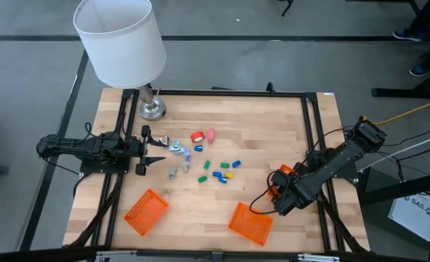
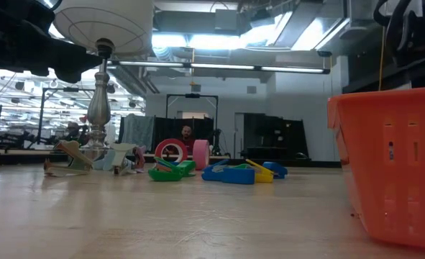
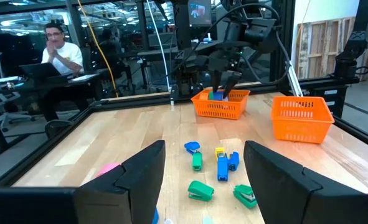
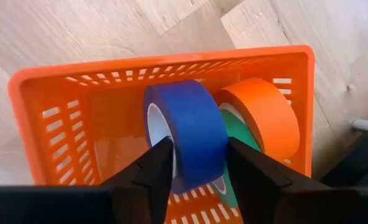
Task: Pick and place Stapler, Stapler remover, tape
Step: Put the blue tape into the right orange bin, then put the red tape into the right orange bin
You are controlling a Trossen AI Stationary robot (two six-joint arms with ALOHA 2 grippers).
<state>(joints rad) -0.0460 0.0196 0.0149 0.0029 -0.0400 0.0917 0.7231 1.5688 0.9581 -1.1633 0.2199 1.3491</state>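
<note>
Blue tape roll point(image 4: 190, 134) is sitting between the opening right gripper point(image 4: 199, 165) fingers, inside the orange basket point(image 4: 40, 106), orange roll point(image 4: 264, 115) at three o'clock.

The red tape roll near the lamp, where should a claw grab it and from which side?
The red tape roll stands on edge, beside the pink roll. Probably best to come from above and pinch its two flat faces across the width, as the right claw held the blue roll.
</note>
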